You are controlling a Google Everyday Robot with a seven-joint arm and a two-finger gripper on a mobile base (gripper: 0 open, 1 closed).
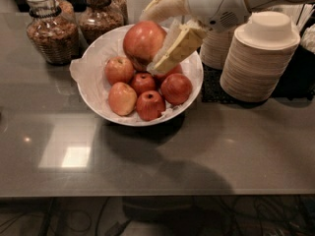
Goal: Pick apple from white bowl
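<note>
The large orange-red apple (143,41) with a pale blush is held between my gripper's two cream fingers, lifted above the back of the white bowl (93,95). My gripper (157,38) comes in from the upper right and is shut on this apple; one finger (178,47) lies on its right side, the other (165,4) over its top. Several smaller red and pinkish apples (150,104) lie in the paper-lined bowl below.
Two glass jars (49,26) of brown granola stand behind the bowl at the left. Stacks of beige disposable bowls (258,58) stand at the right on a dark mat. The grey countertop (206,151) extends toward the front edge.
</note>
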